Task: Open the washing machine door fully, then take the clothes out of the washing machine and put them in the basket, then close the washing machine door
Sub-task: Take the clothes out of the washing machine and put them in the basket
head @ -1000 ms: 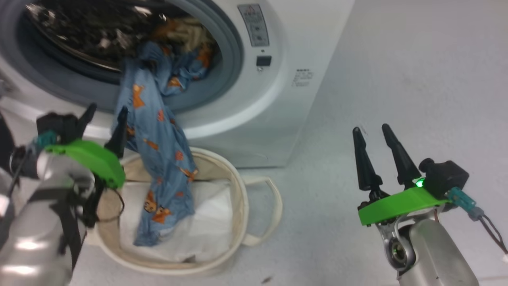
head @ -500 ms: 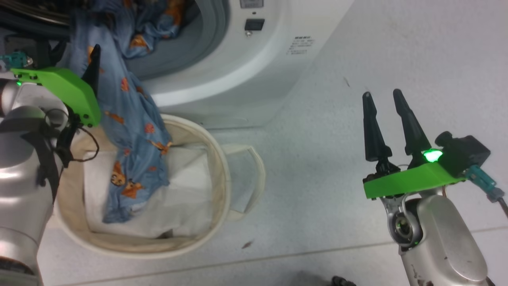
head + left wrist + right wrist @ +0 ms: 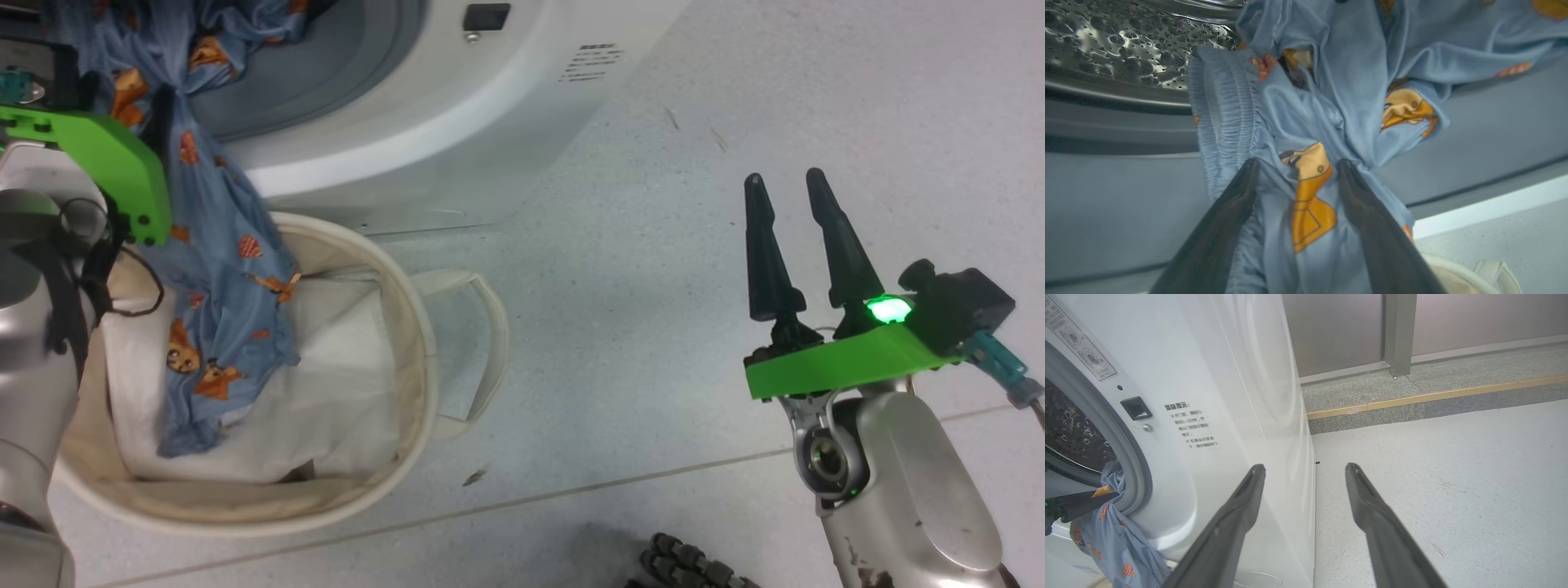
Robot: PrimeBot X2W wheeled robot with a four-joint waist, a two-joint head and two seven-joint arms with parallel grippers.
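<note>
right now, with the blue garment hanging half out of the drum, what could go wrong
1. The left gripper stands open astride the blue printed garment; if it closes on only a thin fold, the fabric may slip free when pulled.
2. The garment's upper end is bunched with more blue fabric in the drum; a pull could drag that out past the canvas basket onto the floor.

A pale grey speckled floor (image 3: pixel 637 245) carries a thin straight seam (image 3: pixel 571 490), a small dark fleck (image 3: pixel 473 477) just above it. A black ribbed object (image 3: pixel 686 563), perhaps a hose, pokes in at the head view's bottom edge. Along the floor's far edge runs a grey stone kerb (image 3: pixel 1453 371) with a tan strip (image 3: pixel 1433 397), a grey metal post (image 3: pixel 1399 335) behind.
</note>
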